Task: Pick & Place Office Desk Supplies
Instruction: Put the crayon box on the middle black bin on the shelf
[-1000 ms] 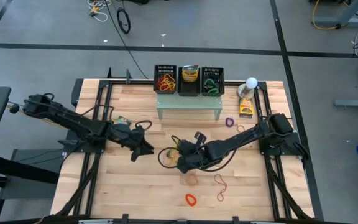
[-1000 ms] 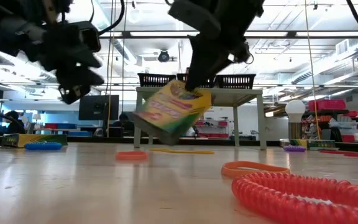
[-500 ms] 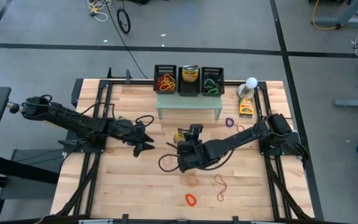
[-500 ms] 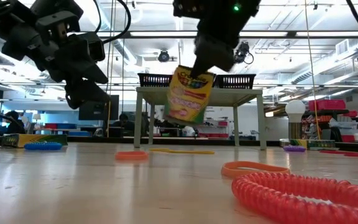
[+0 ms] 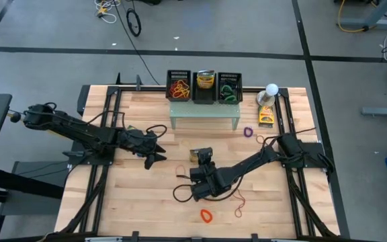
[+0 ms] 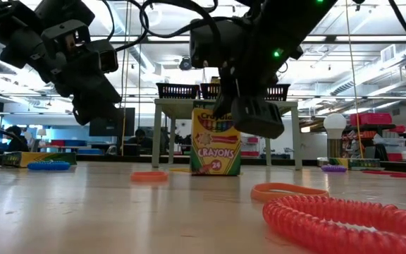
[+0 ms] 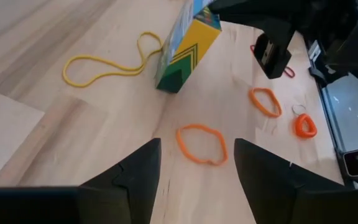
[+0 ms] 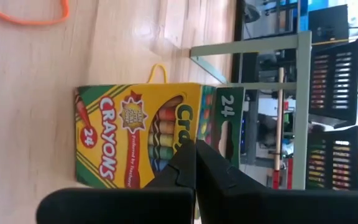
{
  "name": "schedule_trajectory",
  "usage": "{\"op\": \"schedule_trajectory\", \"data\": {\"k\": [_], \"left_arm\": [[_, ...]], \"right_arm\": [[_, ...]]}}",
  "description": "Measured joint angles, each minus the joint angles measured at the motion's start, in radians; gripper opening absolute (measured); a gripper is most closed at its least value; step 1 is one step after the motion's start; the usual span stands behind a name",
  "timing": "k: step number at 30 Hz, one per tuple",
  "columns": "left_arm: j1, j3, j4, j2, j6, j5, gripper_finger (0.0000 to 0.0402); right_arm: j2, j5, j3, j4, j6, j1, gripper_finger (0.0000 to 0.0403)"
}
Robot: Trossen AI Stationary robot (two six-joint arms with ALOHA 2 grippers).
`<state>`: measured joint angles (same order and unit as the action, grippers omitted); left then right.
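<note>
A yellow-and-green crayon box (image 6: 216, 144) stands upright on the table's middle (image 5: 200, 155). My right gripper (image 8: 196, 148) is shut at its top, reaching in from the near side (image 5: 203, 171). My left gripper (image 7: 191, 168) hangs open left of the box (image 5: 158, 158), above an orange rubber band (image 7: 201, 144) that lies flat on the wood. More bands lie flat: yellow (image 7: 104, 62), orange (image 7: 265, 101), a red coil (image 5: 207, 216) and purple (image 5: 248, 132). My right gripper has its shut fingers (image 8: 213, 171) on the crayon box's top end, by the lid flap (image 8: 229, 121); the fingers themselves hide the place of contact. They come slanting down from the table's near side. The box stands upright with its bottom (image 6: 216, 172) on the table.
A pale green stand (image 5: 203, 115) at the far edge carries three black bins (image 5: 205, 87). A white ball-topped object (image 5: 271, 89) stands and another crayon box (image 5: 266, 118) lies flat at the far right. A further box (image 5: 132, 129) lies at the left. Bare wood lies near the front edge.
My right gripper has rolled and sunk. The crayon box hung tilted below it, clear of the table. It has since turned upright and come down, and now stands on its bottom.
</note>
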<state>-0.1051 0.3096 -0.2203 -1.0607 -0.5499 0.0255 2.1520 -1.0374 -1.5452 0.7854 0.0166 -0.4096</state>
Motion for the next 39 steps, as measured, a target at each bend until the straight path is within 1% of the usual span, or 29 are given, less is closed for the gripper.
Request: {"op": "schedule_trajectory", "data": {"k": [6,8,15,24,34,39], "left_arm": [[0.0,0.0,0.019,0.0,-0.001,-0.005,0.0209],[0.0,0.0,0.018,0.0,-0.002,-0.01,0.0209],[0.0,0.0,0.019,0.0,-0.003,-0.011,0.0209],[0.0,0.0,0.019,0.0,-0.003,-0.011,0.0209],[0.0,0.0,0.019,0.0,-0.009,-0.011,0.0209],[0.0,0.0,0.019,0.0,-0.01,-0.011,0.0209]], "right_arm": [[0.005,0.003,0.0,-0.037,0.002,-0.008,0.0001],[0.005,0.006,0.0,-0.051,-0.001,-0.009,0.0008],[0.006,0.022,-0.001,-0.087,-0.003,-0.02,0.0058],[0.007,0.028,-0.001,-0.125,-0.005,-0.037,0.0098],[0.008,0.027,0.0,-0.173,-0.005,-0.052,0.017],[0.008,0.024,0.0,-0.174,-0.005,-0.046,0.0192]]}}
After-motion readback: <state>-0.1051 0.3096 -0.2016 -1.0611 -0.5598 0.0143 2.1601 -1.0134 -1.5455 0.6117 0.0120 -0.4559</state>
